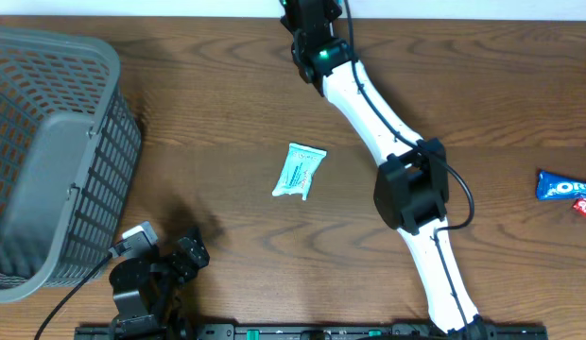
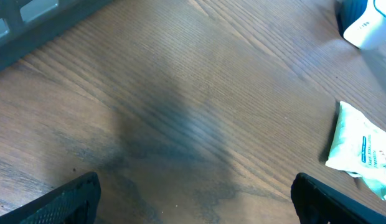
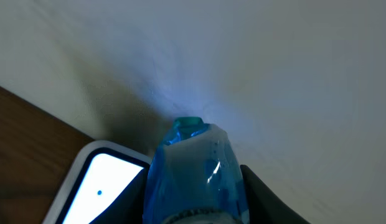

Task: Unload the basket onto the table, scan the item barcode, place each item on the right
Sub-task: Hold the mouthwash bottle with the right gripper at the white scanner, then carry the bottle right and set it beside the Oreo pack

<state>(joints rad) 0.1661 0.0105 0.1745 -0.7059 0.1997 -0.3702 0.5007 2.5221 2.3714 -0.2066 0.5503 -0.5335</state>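
I see my left gripper (image 2: 199, 205) spread wide above the wood table (image 2: 180, 74), white-and-teal packet (image 2: 358, 149) lying at right edge.

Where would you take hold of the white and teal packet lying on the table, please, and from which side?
Probably across the middle of the packet, coming straight down from above and closing on its two long edges: it lies flat, so only its narrower width offers a pinch. The open left hand is nearer.
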